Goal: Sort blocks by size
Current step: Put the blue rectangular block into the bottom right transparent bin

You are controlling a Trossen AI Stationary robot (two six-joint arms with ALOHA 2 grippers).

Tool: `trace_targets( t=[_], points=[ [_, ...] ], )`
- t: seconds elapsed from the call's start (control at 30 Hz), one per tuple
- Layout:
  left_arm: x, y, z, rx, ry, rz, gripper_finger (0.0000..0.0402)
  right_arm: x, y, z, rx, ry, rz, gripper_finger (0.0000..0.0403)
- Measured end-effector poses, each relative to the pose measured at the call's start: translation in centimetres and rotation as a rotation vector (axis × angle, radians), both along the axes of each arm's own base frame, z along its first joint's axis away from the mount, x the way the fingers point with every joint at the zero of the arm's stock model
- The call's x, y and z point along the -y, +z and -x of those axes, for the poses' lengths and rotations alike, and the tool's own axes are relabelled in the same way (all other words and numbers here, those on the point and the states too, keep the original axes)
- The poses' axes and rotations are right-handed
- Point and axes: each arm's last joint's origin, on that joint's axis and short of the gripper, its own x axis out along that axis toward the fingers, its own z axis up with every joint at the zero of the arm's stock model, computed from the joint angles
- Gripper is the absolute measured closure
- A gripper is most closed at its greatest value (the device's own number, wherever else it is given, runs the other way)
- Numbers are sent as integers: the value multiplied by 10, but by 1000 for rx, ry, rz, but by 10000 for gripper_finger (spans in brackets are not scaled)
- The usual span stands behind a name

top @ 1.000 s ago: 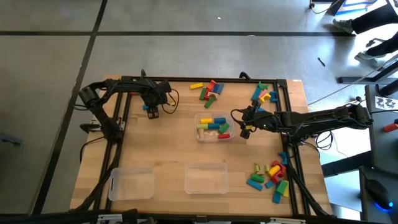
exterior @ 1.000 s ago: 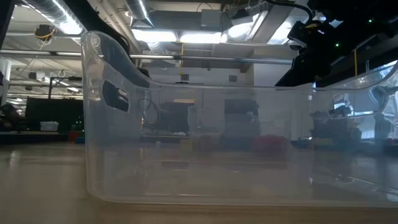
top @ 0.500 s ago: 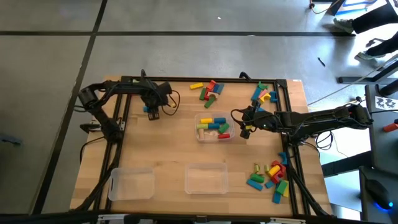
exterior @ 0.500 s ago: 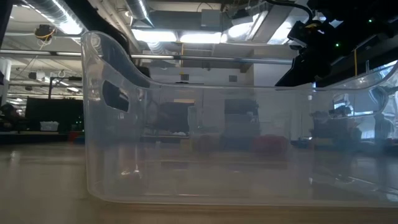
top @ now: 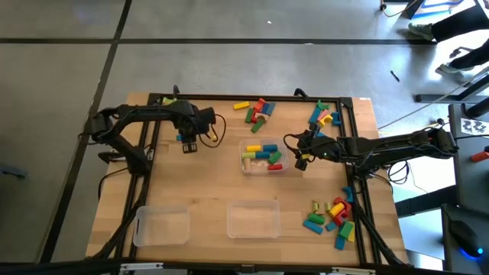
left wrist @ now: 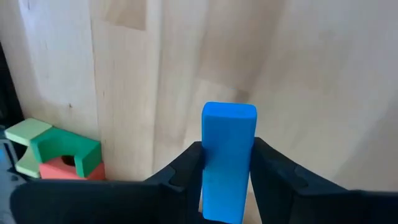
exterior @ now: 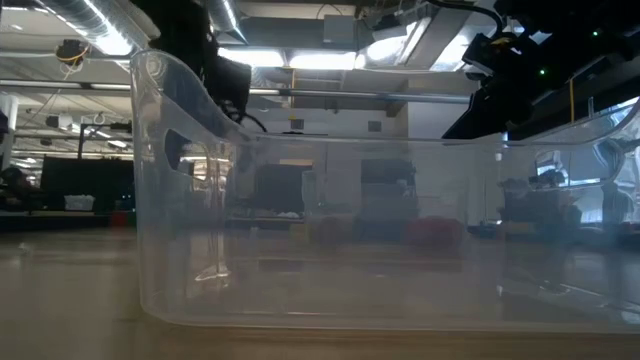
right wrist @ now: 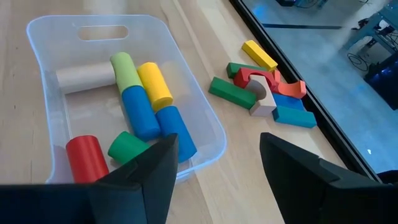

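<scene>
Your left gripper (left wrist: 227, 180) is clamping a blue block (left wrist: 228, 158) between its two fingers (left wrist: 186, 171), carrying it above the bare table (top: 199, 191) near the far left; in the high view the gripper (top: 186, 140) is sitting well left of the middle tray (top: 246, 145). Beside it in the wrist view, a green arch block (left wrist: 62, 148) is lying against a red block (left wrist: 59, 171).

Your right gripper (right wrist: 214, 168) is hovering with its fingers (right wrist: 146, 174) spread wide and gripping nothing, just beside the right edge of the middle tray (right wrist: 205, 118); the high view puts it (top: 302, 158) there too.

You are working with three clear trays. The middle one is holding seven blocks as the right wrist view shows them: two blue (right wrist: 140, 112), two green (right wrist: 126, 71), one yellow (right wrist: 154, 84), one red (right wrist: 84, 155) and one tan (right wrist: 87, 78). The two near trays (top: 161, 226) (top: 253, 219) are showing no blocks.

Four loose piles are lying on the table: one at the far left, one at the far middle (top: 257, 111), one at the far right (top: 323, 114), one at the near right (top: 332, 215). I cannot count their blocks exactly.
</scene>
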Motion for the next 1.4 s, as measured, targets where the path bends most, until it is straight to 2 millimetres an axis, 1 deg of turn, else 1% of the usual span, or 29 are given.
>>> trace_targets(
  t=[0.1, 0.23, 0.4, 0.5, 0.7, 0.8, 1.0, 1.2, 1.3, 1.4],
  points=[
    [15, 10, -5, 3, -21, -5, 298, 0, 0, 0, 0, 5, -3, 175],
    [36, 22, -17, 61, -72, -23, 292, 0, 0, 0, 0, 10, -7, 175],
    [62, 37, -37, 203, -161, -1, 295, 0, 0, 0, 0, 10, -7, 175],
    [77, 44, -50, 333, -228, 76, 295, 0, 0, 0, 0, 10, -7, 175],
    [101, 51, -69, 546, -341, 264, 291, 0, 0, 0, 0, 11, -7, 175],
    [110, 55, -77, 638, -379, 313, 293, 0, 0, 0, 1, 9, -9, 175],
    [130, 62, -88, 777, -452, 325, 289, -1, 0, -1, 28, 11, -56, 175],
    [155, 69, -95, 888, -528, 344, 288, -2, 4, -4, 84, 28, -102, 175],
    [168, 69, -100, 926, -546, 328, 287, -3, 6, -5, 117, 53, -139, 175],
    [180, 64, -105, 952, -556, 319, 287, -9, 8, -7, 148, 98, -170, 175]
  ],
)
